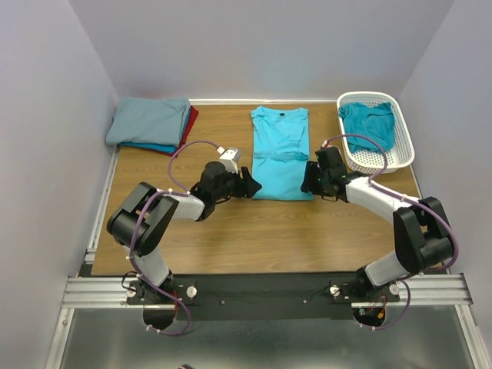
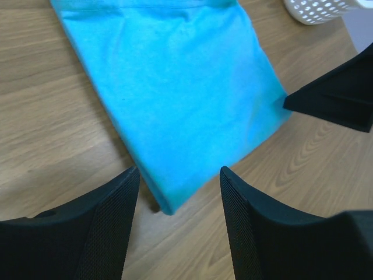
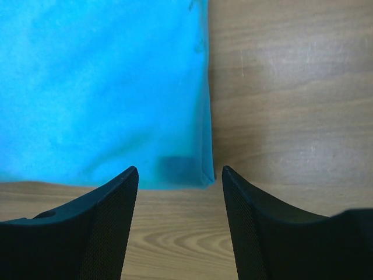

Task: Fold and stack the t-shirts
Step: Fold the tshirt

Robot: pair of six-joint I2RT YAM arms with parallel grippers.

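At bench (image 1: pixel 231 231) centre lies the turquoise tee (image 1: pixel 280 154), narrowed lengthwise, hem toward 6 o'clock. Left end effector (image 1: pixel 247 185) sits at its 7 o'clock corner, right end effector (image 1: pixel 310 178) at the 5 o'clock corner; both stand parted wide and hold nothing. Risk: a pinch that takes only the top layer would let the fold spill open, and uneven lifts would skew it. Stack (image 1: pixel 150 121) waits at 10 o'clock; basket (image 1: pixel 377 160) at 2 o'clock.

It was a lab test cell: plain pale walls (image 1: pixel 54 115) boxed in a wooden table (image 1: pixel 254 238) fronted by an aluminium rail (image 1: pixel 100 288).
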